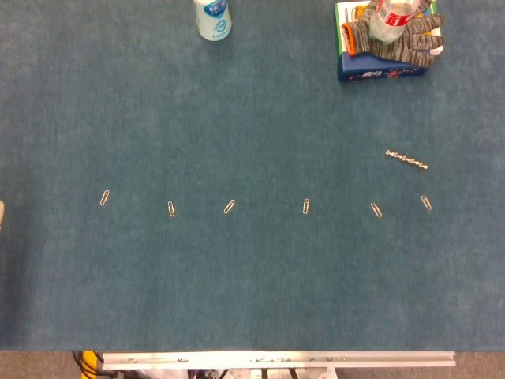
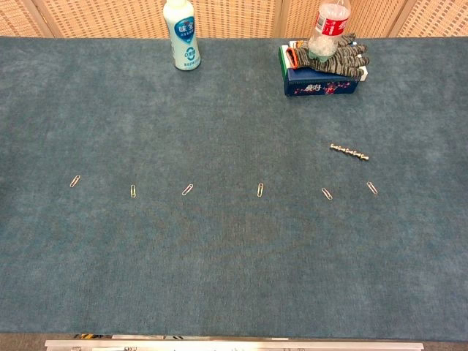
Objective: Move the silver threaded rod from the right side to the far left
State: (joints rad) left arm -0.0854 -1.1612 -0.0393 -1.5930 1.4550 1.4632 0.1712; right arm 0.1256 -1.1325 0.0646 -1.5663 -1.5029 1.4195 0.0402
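Observation:
The silver threaded rod [image 1: 407, 160] lies flat on the blue-green table cloth at the right side, slanting slightly down to the right; the chest view shows the same rod [image 2: 349, 152]. It sits just above the two rightmost paper clips. Nothing touches it. Neither of my hands shows in the head view or the chest view.
Several paper clips [image 1: 229, 207] lie in a row across the table's middle, from far left [image 1: 104, 197] to right [image 1: 426, 203]. A white bottle [image 1: 213, 19] stands at the back. A blue box [image 1: 382, 69] at the back right carries a knit glove and a clear bottle [image 1: 390, 20]. A pale sliver [image 1: 1, 215] shows at the left edge.

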